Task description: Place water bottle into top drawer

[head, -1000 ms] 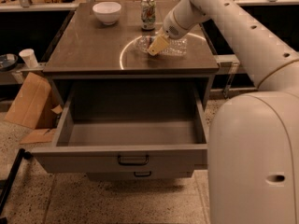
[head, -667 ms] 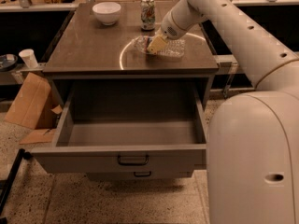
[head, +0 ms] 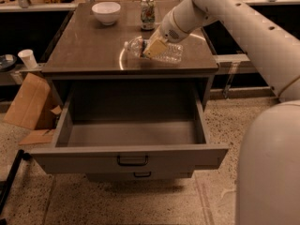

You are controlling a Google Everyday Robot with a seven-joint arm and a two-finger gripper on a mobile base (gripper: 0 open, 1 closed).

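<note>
gripper point(head: 151, 49): over countertop point(head: 89, 46), looks clamped on water bottle point(head: 174, 54)
water bottle: lying on its side
top drawer point(head: 131, 159): pulled open

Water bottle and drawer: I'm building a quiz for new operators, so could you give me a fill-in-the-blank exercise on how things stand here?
1. The water bottle lies on its ___ on the cabinet top.
2. The top drawer below it is pulled ___.
3. The pincer is down at the ___, over the cabinet top.
4. In the camera view, the white bowl stands to the ___ of the soda can.

Missing words: side; open; water bottle; left.
</note>
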